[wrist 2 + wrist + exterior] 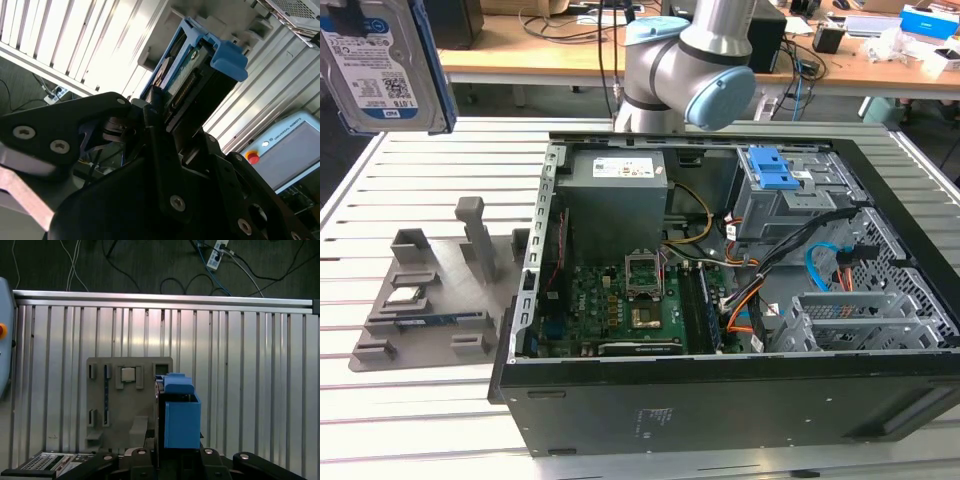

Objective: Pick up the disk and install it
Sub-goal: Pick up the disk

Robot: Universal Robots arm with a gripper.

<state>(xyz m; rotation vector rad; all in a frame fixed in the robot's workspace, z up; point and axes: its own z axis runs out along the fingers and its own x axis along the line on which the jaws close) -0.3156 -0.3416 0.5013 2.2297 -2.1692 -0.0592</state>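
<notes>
slatted metal table lies well below the disk, which we hold clamped in our gripper above the grey fixture; a slack edge grip could let it slip and fall

An open computer case sits beside a grey holder on the slatted table.

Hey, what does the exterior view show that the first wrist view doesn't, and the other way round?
The exterior view adds the open computer case with its motherboard, and the robot arm. The first wrist view adds a power strip on the floor, and the claw shut on the disk. Both show the disk and the gray fixture with its small silver chip.
</notes>
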